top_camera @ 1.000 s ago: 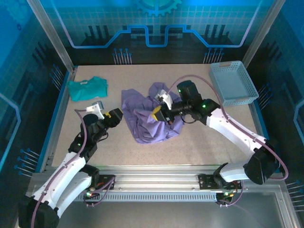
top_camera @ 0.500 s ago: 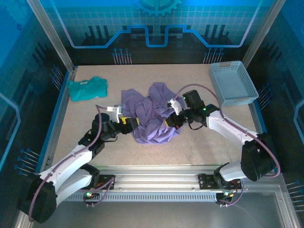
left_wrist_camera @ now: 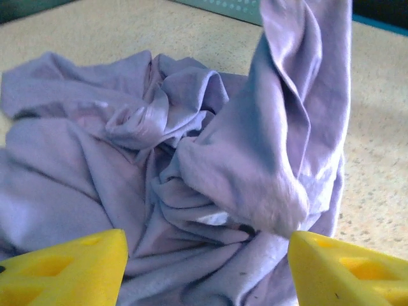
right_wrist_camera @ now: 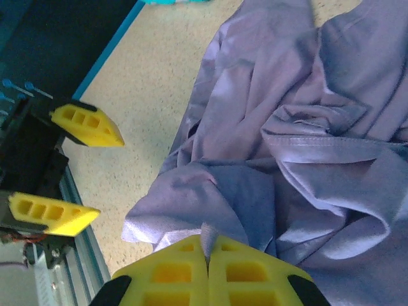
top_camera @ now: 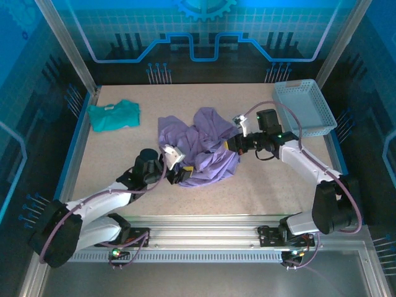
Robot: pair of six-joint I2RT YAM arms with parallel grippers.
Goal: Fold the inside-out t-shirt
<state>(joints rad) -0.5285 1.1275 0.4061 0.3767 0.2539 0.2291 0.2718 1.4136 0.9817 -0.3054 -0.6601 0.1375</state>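
The t-shirt [top_camera: 199,147] is seen crumpled in a heap at the middle of the table [top_camera: 272,182]. It is well apart from the green shirt [top_camera: 113,116] near the far left corner and from the basket [top_camera: 304,108] at the far right corner. No long axis can be made out in the heap; it is bunched, with one fold drawn up toward the right side.

The right gripper [top_camera: 232,143] is placed at the heap's right edge. Its jaws are clenched on a thin ridge of the cloth, which is seen pinched between the yellow fingers [right_wrist_camera: 252,274] in the right wrist view.

The left gripper [top_camera: 179,174] is held low at the heap's near left edge, with its jaws released and nothing grasped. In the left wrist view its fingers [left_wrist_camera: 64,268] are spread wide and the cloth lies straight ahead of them. In the right wrist view a strip of bare table is seen between their tips and the cloth's edge, so no touch is made yet.

The coming move is judged to turn on that gap. The free near left edge lies nearest the left arm, ahead of its open jaws, so a short advance is likely needed before they are closed. A grab of several layers at once is a risk.
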